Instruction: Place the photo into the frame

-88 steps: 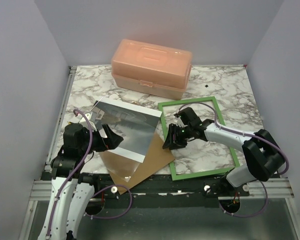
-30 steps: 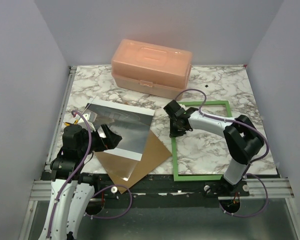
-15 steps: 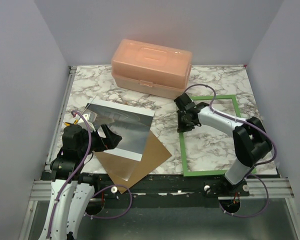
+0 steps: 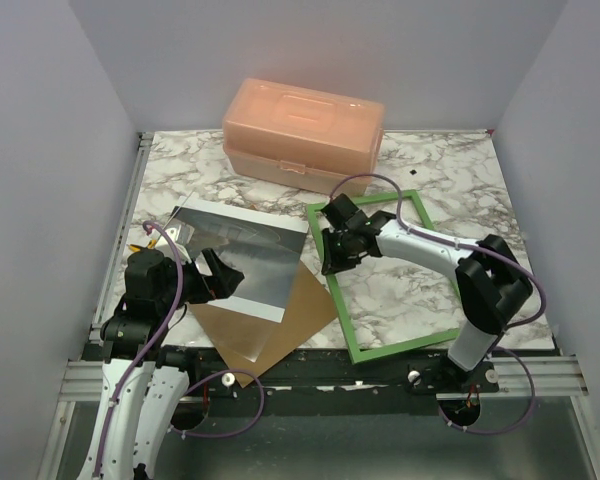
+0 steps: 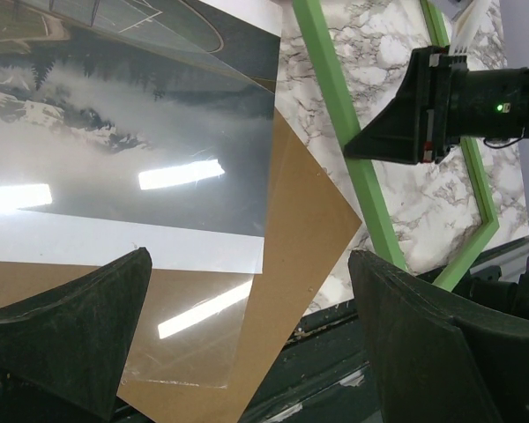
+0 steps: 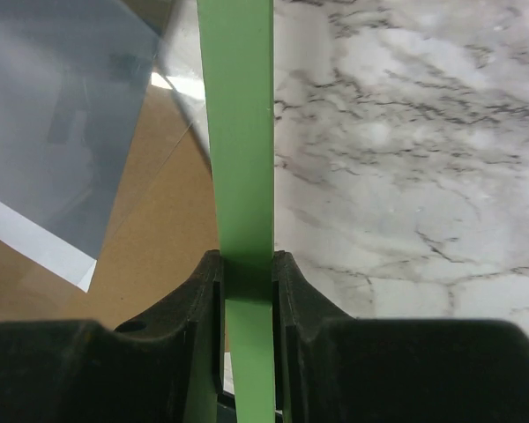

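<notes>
The photo (image 4: 242,255) lies glossy side up at the left, partly over a brown backing board (image 4: 295,322). The green frame (image 4: 400,346) lies tilted on the marble table, its left bar over the board's right corner. My right gripper (image 4: 332,256) is shut on that left bar, which the right wrist view shows as a green strip (image 6: 238,132) between the fingers (image 6: 247,284). My left gripper (image 4: 225,275) is open over the photo's near edge. Its view shows the photo (image 5: 132,132), the board (image 5: 309,220) and the frame (image 5: 333,97) beyond the wide-apart fingers (image 5: 247,352).
A peach plastic box (image 4: 302,135) stands at the back of the table. A clear sheet (image 5: 185,326) lies on the board's near part. Grey walls close in both sides. The table's front edge and metal rail run just below the board.
My right gripper, which had carried the frame off to the right, has swung it back left and turned it, so its left bar now lies by the board. The left arm has not moved.
</notes>
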Controlling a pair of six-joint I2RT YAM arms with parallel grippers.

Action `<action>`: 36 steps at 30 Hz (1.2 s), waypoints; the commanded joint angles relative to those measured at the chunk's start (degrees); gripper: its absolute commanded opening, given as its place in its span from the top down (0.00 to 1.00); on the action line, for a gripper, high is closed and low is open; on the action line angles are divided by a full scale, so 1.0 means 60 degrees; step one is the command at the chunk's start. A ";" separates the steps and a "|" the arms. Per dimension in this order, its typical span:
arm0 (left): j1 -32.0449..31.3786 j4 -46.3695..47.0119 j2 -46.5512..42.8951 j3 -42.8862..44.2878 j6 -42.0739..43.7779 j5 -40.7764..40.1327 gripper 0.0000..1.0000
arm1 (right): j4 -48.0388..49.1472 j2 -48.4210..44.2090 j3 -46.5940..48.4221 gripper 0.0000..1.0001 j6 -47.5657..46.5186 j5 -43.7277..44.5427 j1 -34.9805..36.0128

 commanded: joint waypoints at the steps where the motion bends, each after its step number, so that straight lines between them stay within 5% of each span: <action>1: 0.0027 0.0110 -0.0051 -0.0064 -0.0042 -0.0151 0.02 | -0.0173 0.0225 0.0382 0.75 0.0055 0.1017 0.0563; 6: 0.0035 0.0098 -0.0031 -0.0058 -0.0042 -0.0150 0.02 | -0.0246 -0.0184 0.0197 0.43 0.0261 0.1578 0.0717; 16: 0.0036 0.0110 -0.0097 -0.0070 -0.0042 -0.0128 0.02 | -0.0818 -0.0550 0.0293 0.00 0.0695 0.2281 0.1211; 23: 0.0030 0.0119 -0.0144 -0.0073 -0.0042 -0.0127 0.02 | -0.1065 0.0628 0.0778 0.05 0.1018 0.2747 0.1851; 29: 0.0024 0.0123 -0.0157 -0.0073 -0.0042 -0.0128 0.02 | -0.1264 0.1695 0.1314 0.46 0.1068 0.3111 0.2145; 36: 0.0032 0.0119 -0.0156 -0.0073 -0.0042 -0.0143 0.02 | -0.0994 0.1739 0.1044 0.61 0.1128 0.3021 0.2160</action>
